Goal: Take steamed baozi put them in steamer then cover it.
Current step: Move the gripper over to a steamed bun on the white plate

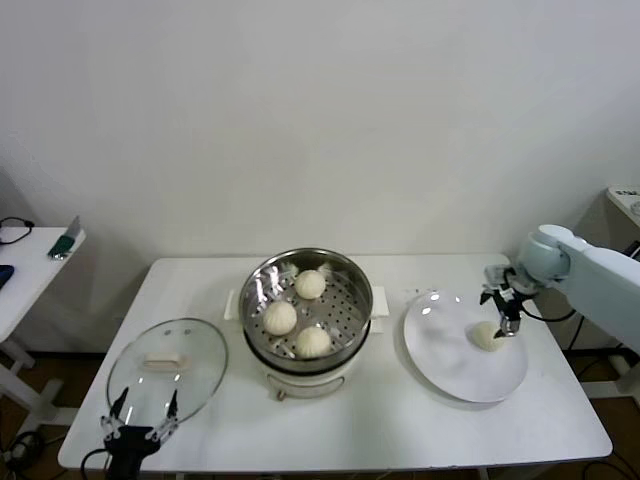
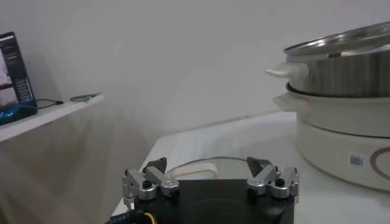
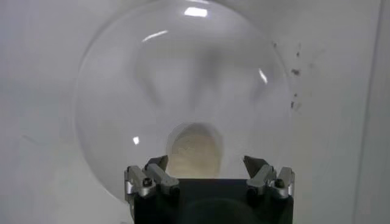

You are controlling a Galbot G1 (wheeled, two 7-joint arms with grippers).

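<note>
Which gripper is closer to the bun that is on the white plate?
Right. The right gripper hangs open directly over the bun on the plate. The left gripper, also open, is far across the table, at the near edge of the glass lid.

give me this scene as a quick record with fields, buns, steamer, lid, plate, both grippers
buns in steamer: three steamed baozi
bun on plate: one
steamer: mid-table, uncovered
cover: flat on the table, on the steamer's left
plate: white, on the steamer's right
right gripper: open, above the last bun on the plate
left gripper: open, at the table's near edge by the cover, holding nothing
done: lid not yet on
</note>
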